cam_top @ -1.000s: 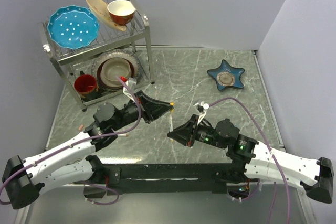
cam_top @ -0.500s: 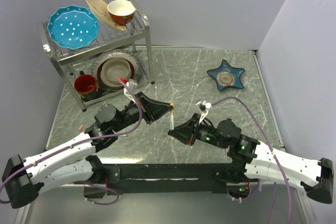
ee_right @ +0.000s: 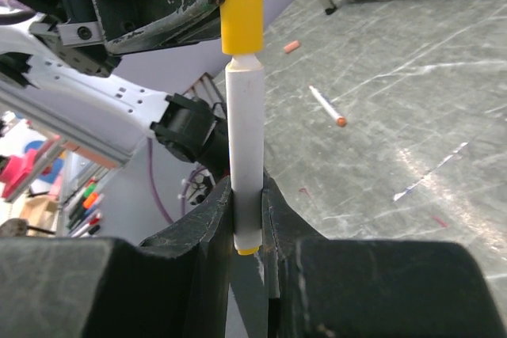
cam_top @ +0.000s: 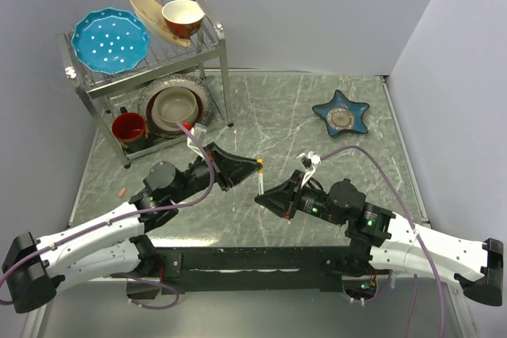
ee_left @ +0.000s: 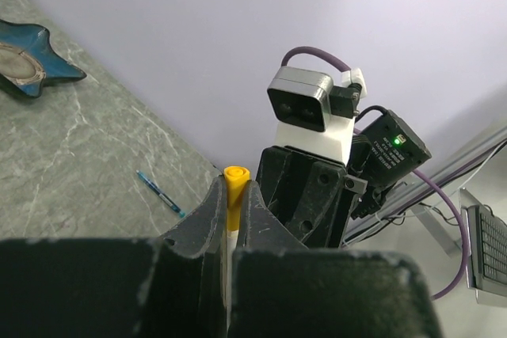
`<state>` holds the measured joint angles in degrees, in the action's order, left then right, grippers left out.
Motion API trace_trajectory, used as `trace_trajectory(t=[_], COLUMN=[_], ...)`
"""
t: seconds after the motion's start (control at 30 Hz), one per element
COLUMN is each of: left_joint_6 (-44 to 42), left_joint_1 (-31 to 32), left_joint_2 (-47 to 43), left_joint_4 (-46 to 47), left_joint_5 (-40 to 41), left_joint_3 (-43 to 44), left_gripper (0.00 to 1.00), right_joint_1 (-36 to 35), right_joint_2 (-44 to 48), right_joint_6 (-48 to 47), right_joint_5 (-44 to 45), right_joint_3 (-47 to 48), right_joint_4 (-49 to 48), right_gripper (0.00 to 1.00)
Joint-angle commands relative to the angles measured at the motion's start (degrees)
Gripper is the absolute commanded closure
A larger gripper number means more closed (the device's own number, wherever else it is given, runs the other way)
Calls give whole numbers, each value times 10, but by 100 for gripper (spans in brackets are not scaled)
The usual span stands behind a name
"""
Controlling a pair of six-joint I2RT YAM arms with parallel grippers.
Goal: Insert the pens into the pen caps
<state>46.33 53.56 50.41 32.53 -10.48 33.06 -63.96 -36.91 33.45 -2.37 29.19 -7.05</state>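
My left gripper (cam_top: 255,166) is shut on the orange pen cap (ee_left: 236,184), held above the table. My right gripper (cam_top: 261,196) is shut on the white-barrelled orange pen (ee_right: 245,132), held upright. In the right wrist view the orange cap (ee_right: 240,5) sits over the pen's tip, with a narrow white neck showing between cap and barrel. A second white pen with a pinkish-red end (ee_right: 326,106) lies on the table, and the pink cap (ee_right: 292,46) lies beyond it. The dark blue pen (ee_left: 158,193) lies on the table beside the right arm.
A dish rack (cam_top: 212,77) with plates and bowls stands at the back left. A blue star-shaped dish (cam_top: 341,114) sits at the back right. The pink cap also shows near the table's left edge (cam_top: 121,192).
My left gripper has come slightly down and toward the right gripper. The orange cap now meets the pen's tip. Both arms shifted a little.
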Motion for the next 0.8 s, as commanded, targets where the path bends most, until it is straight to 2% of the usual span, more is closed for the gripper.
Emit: trace_trajectory(t=[0.0, 0.37, 0.43, 0.47, 0.53, 0.57, 0.67, 0.77], left_joint_6=[26, 3, -1, -3, -8, -18, -42, -70], left_joint_1=[22, 32, 31, 31, 31, 31, 32, 31], left_joint_2=[6, 14, 12, 9, -3, -9, -35, -59], left_joint_4=[17, -27, -24, -24, -29, -39, -69, -92], left_joint_5=[-3, 9, -1, -5, -8, -8, -1, 9], left_joint_3=[-7, 20, 21, 21, 27, 31, 44, 57], left_gripper=[99, 96, 83, 72, 64, 55, 41, 32], right_joint_1=[2, 2, 2, 2, 2, 2, 2, 2], right_joint_2=[0, 8, 3, 3, 4, 5, 12, 20], right_joint_6=[-33, -52, -58, -59, -59, -59, -56, -54], right_joint_5=[90, 86, 76, 74, 62, 58, 39, 8], right_joint_3=[62, 83, 86, 86, 81, 79, 72, 65], right_joint_4=[-3, 22, 24, 24, 21, 18, 17, 12], right_gripper=[100, 100, 100, 100, 100, 100, 100, 100])
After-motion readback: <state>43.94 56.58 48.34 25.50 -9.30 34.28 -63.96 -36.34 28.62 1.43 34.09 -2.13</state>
